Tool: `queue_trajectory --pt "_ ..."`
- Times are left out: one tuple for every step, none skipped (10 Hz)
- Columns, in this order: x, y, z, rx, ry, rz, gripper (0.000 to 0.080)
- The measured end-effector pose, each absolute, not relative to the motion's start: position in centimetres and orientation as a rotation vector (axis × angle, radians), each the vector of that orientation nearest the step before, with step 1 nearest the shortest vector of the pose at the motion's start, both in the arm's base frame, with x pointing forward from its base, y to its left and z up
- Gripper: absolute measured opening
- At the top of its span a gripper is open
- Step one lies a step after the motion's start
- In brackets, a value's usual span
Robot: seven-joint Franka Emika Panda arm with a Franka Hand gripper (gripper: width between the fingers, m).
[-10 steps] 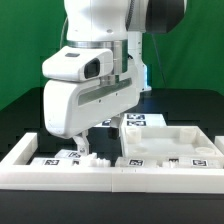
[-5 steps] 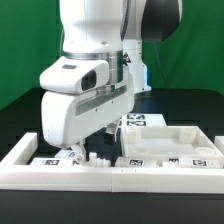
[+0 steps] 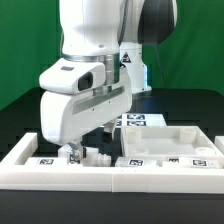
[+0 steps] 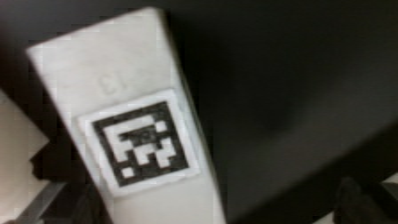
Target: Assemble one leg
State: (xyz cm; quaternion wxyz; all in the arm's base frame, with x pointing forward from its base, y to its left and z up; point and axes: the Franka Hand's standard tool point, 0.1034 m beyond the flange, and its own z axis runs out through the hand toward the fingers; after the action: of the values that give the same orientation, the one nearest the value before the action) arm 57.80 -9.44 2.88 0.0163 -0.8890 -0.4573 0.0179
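Note:
In the wrist view the leg (image 4: 143, 120), a white post with a black-and-white square tag on its side, lies on the dark table and runs lengthwise between my fingers. My gripper (image 4: 205, 205) is open. One dark finger (image 4: 50, 190) stands close beside the leg, the other (image 4: 365, 200) well clear of it. In the exterior view the gripper (image 3: 73, 152) is low over the table at the view's left, inside the white frame. The leg is mostly hidden behind the fingers there.
A wide flat white panel with raised edges (image 3: 175, 140) lies at the exterior view's right, carrying tags. A low white frame wall (image 3: 18, 156) runs along the front and left. Small white tagged parts (image 3: 95, 158) lie right beside the gripper.
The gripper has come down and shifted slightly toward the exterior view's left, so that it now sits low around the leg. The panel has not moved.

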Motion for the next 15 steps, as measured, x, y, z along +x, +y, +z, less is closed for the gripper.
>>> queue_trajectory --pt "57.3 -9.3 3.3 -2.787 -1.377 0.058 0.0648" --pt "57.3 -8.6 3.9 -2.801 -1.358 0.058 0.0648" --pt "57.6 -8.0 4.1 -2.790 -1.382 0.059 0.0648" --pt "57.5 -8.2 4.0 -2.790 -1.379 0.063 0.0648" --pt "57.5 -8.2 3.9 -2.790 -1.378 0.064 0.0648" --pt "57.5 -8.2 3.9 -2.790 -1.379 0.064 0.0648" --pt "57.4 -8.2 3.8 -2.789 -1.378 0.065 0.0648" --pt "57.5 -8.2 3.9 -2.786 -1.385 0.066 0.0648" --pt "57.8 -8.3 3.9 -2.784 -1.395 0.062 0.0648" --pt "57.7 -8.5 3.4 -2.778 -1.400 0.067 0.0648" --pt "57.9 -9.0 3.0 -2.785 -1.405 0.050 0.0648" --pt "58.3 -9.2 2.9 -2.794 -1.414 0.025 0.0648" --pt "58.3 -9.5 2.6 -2.793 -1.421 0.020 0.0648" --pt "57.9 -9.7 1.9 -2.781 -1.430 0.035 0.0648" --pt "57.6 -9.9 1.4 -2.777 -1.423 0.048 0.0648"
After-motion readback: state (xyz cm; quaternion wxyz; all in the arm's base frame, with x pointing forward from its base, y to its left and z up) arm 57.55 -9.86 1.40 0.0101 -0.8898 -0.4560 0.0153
